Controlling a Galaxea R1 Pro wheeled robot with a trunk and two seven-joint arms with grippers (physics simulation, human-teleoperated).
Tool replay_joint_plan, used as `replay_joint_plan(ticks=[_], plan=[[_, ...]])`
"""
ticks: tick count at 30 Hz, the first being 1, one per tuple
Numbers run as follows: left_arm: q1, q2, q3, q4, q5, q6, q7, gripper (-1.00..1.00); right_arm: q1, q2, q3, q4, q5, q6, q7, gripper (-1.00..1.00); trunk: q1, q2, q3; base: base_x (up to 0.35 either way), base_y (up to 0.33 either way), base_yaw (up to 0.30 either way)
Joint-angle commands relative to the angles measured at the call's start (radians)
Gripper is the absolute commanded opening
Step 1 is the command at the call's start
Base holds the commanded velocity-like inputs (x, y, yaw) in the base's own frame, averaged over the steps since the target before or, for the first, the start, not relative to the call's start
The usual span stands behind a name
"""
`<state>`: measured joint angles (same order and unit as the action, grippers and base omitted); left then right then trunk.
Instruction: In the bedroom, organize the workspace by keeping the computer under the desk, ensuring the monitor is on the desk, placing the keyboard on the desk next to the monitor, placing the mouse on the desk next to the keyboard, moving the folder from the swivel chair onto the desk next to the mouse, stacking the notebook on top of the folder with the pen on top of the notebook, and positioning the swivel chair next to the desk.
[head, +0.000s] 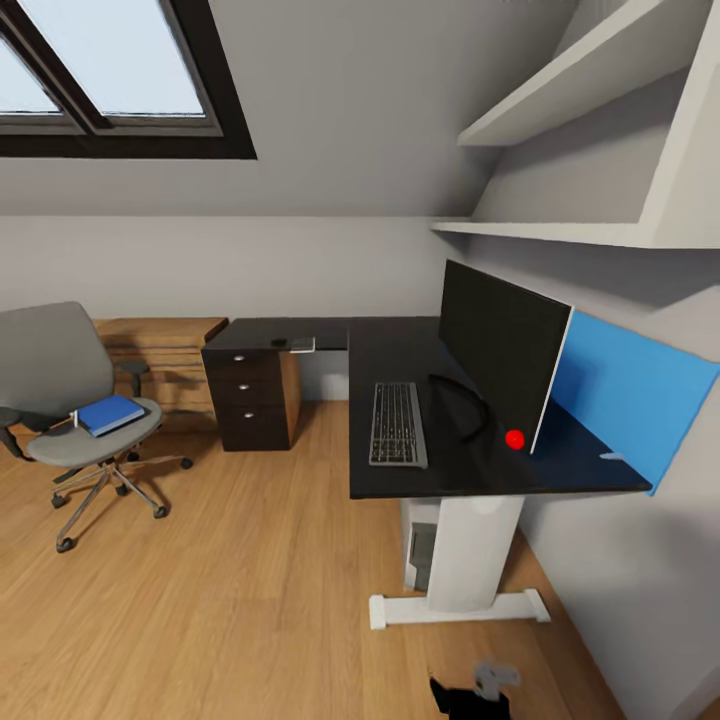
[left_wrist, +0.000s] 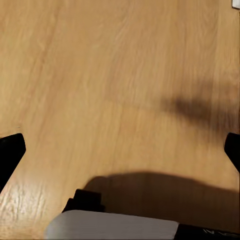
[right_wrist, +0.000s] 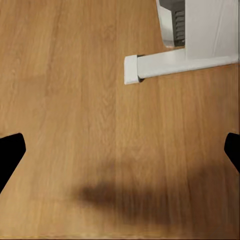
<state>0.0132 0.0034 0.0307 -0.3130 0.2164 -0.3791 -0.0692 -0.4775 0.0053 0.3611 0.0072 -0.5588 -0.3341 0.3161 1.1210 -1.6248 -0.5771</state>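
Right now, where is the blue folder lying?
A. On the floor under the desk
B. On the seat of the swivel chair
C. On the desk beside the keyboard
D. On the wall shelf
B: the head view shows the blue folder lying flat on the swivel chair seat, well apart from the desk.

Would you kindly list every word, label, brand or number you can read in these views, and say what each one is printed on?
None can be read.
The keyboard: key legends too small and blurred to read.
The monitor: a plain red dot at its lower corner, no lettering.
The folder on the swivel chair: plain blue cover, no visible title.
In the left wrist view, faint marks at the frame's corner, too cut off to read.
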Motion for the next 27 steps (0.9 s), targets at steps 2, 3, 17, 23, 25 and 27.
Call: replay_joint_plan(ticks=[2,3,17,23,25,27], plan=[[0.001,-0.006,0.003,-0.011,0.030,0.053,-0.009,1.00,0.015,0.000,0.006,0.008,-0.007,-0.014,0.004,1.00,-0.008,0.014,0.006,0.000,0.000,0.000],[0.001,-0.012,0.002,-0.027,0.039,0.082,-0.008,1.00,0.022,0.000,0.006,0.009,-0.005,-0.018,0.003,1.00,-0.012,0.021,0.009,0.000,0.000,0.000],[0.001,-0.046,-0.004,-0.073,0.052,0.181,-0.006,1.00,0.034,0.005,0.007,0.013,-0.001,-0.026,-0.078,1.00,-0.065,0.119,0.053,0.000,0.000,0.000],[0.001,-0.043,0.001,-0.107,0.057,0.157,-0.006,1.00,0.034,0.001,0.006,0.013,-0.001,-0.026,-0.093,1.00,-0.088,0.161,0.071,0.000,0.000,0.000],[0.001,-0.041,0.006,-0.110,0.061,0.145,-0.005,1.00,0.034,0.001,0.006,0.013,-0.001,-0.027,-0.094,1.00,-0.096,0.175,0.078,0.000,0.000,0.000],[0.001,-0.036,0.030,-0.110,0.078,0.133,-0.006,1.00,0.034,0.000,0.006,0.012,-0.002,-0.028,-0.095,1.00,-0.100,0.182,0.081,0.000,0.000,0.000]])
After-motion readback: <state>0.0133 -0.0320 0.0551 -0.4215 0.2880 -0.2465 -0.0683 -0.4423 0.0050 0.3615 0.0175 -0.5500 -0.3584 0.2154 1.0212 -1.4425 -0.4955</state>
